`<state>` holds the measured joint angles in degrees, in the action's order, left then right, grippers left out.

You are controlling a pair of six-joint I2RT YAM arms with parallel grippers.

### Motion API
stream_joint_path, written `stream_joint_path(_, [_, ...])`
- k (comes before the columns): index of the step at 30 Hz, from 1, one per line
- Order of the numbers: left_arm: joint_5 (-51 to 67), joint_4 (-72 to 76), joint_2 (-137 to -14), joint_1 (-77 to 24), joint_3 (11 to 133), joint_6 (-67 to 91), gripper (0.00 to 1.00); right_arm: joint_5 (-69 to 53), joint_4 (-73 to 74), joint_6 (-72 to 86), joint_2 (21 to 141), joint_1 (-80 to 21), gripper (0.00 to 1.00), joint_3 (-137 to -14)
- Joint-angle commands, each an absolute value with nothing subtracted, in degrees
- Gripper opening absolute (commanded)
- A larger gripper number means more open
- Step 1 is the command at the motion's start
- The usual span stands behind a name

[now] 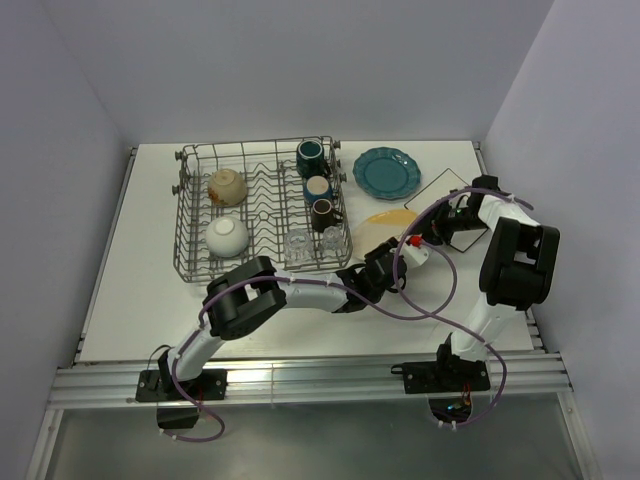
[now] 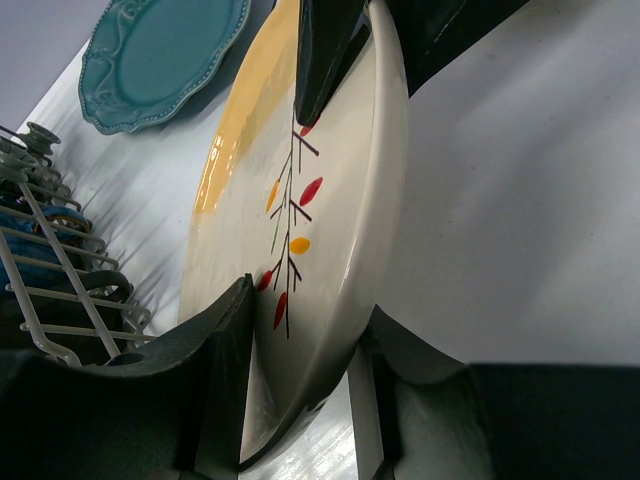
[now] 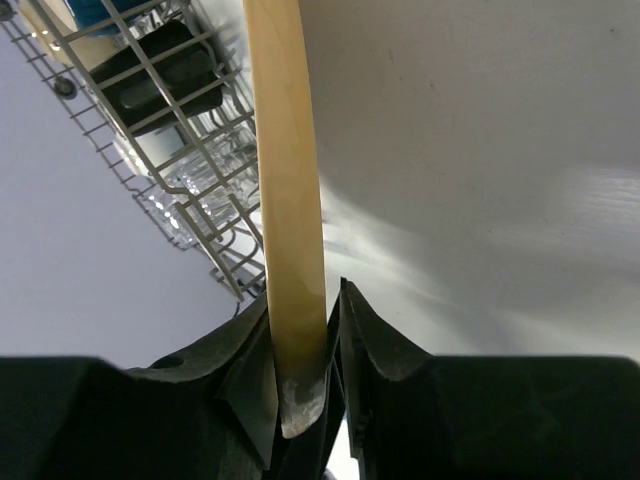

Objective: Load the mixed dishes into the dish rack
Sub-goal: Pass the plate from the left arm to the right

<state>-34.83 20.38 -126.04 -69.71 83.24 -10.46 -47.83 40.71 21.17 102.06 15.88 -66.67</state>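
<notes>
With the left gripper (image 2: 310, 335) and right gripper (image 3: 305, 305) both clamped close together on the rim of the yellow plate (image 2: 300, 225), tilted on edge just beside the rack (image 1: 190, 232), one should let go only once the other holds firm, before slotting it between tines.

Yellow-cream plate (image 2: 300, 230): glazed ceramic, smooth and glossy, with a painted leaf sprig; the rim shows a pale, dull patch in the right wrist view. Teal scalloped plate (image 2: 160, 60): glossy glaze over raised beaded relief. Dish rack (image 1: 260, 215): grey metal wire with a soft sheen. Glasses (image 1: 308, 241): clear glass. White bowl (image 1: 227, 235): smooth and glossy. Left gripper (image 2: 305, 345) and right gripper (image 3: 300, 350): fingers look like matt black, finely grained plastic. Table (image 1: 150, 290): white, smooth, faintly reflective.
</notes>
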Motion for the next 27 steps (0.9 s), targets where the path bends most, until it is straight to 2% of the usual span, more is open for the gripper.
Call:
stream_joint_path(1, [-26.98,22.24,-124.01,-70.58,82.53,-0.97,0.0,-48.78,38.85,22.06,104.06,15.12,0.33,-67.15])
stream_joint_path(5, [-26.81,22.32,-124.19,-70.49,82.53,-0.53,0.0,-50.53,37.97,22.76,104.76,14.85,0.26,-66.62])
stream_joint_path(6, [-26.46,22.32,-124.19,-70.49,82.53,-0.53,0.0,-50.97,37.88,22.85,105.2,14.77,0.2,-66.53])
stream_joint_path(9, [-26.19,21.97,-124.28,-70.49,83.05,-0.61,0.0,-51.59,37.97,22.68,105.56,14.77,0.1,-66.88])
stream_joint_path(12, [-26.19,21.97,-123.93,-70.49,83.32,-0.53,0.09,-52.12,38.14,22.24,104.94,14.94,0.03,-67.41])
stream_joint_path(15, [-25.93,22.15,-123.05,-70.58,82.88,-0.53,0.24,-52.91,38.06,21.97,104.07,15.12,0.0,-67.68])
stream_joint_path(16, [-25.93,22.24,-122.79,-70.49,82.62,-0.53,0.34,-53.26,38.14,21.89,103.8,15.38,0.0,-67.94])
stream_joint_path(18, [-25.84,22.32,-121.65,-70.58,81.83,-0.53,0.47,-54.05,38.14,21.71,103.62,15.9,0.0,-68.29])
stream_joint_path(19, [-26.01,22.32,-121.21,-70.49,81.48,-0.53,0.57,-54.31,38.14,21.53,103.36,16.52,0.0,-68.55])
stream_joint_path(21, [-26.1,22.76,-119.89,-70.66,80.34,-0.61,0.68,-55.19,38.23,21.1,103.1,17.31,0.0,-69.34])
stream_joint_path(27, [-27.42,23.91,-116.64,-71.72,77.87,-3.68,0.83,-57.82,38.32,20.39,102.48,19.42,0.0,-70.49])
